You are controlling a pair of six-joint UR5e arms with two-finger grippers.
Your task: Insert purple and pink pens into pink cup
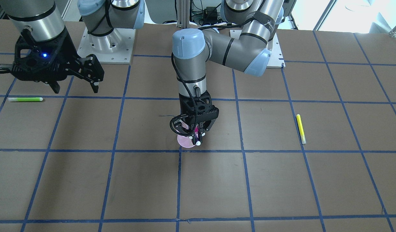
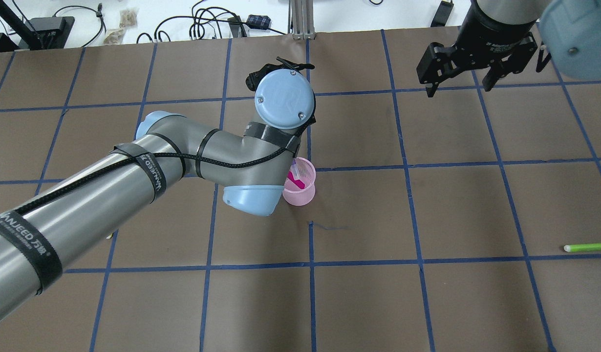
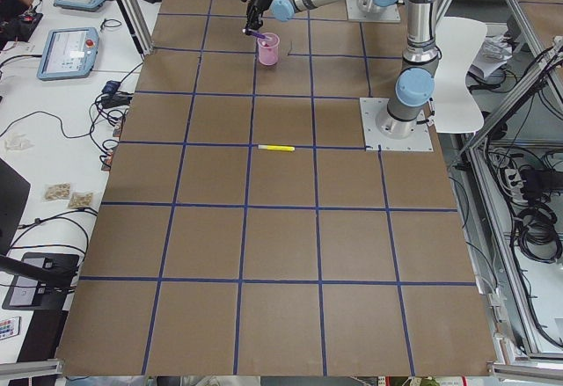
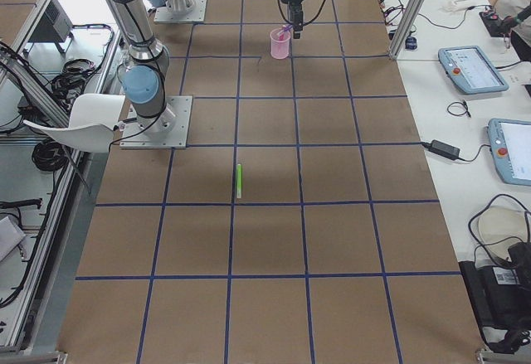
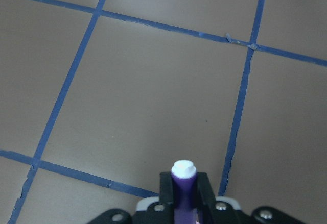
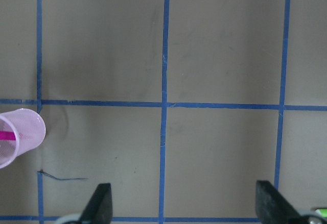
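Note:
The pink mesh cup (image 2: 300, 191) stands upright near the table's middle and also shows in the front view (image 1: 185, 141) and the right wrist view (image 6: 18, 137). A pink pen (image 2: 296, 180) leans inside it. My left gripper (image 1: 198, 138) hangs right over the cup and is shut on the purple pen (image 5: 184, 188), held at a shallow slant with its white end (image 1: 197, 143) up, pointing away from the cup. Whether the other end is inside the cup I cannot tell. My right gripper (image 2: 459, 89) is open and empty, raised far off to the cup's side.
A green pen (image 1: 25, 99) lies on the table near the right arm's side. A yellow pen (image 1: 301, 128) lies on the left arm's side. The arms' base plates (image 1: 104, 42) sit at the robot's edge. Brown paper with blue tape lines covers the table.

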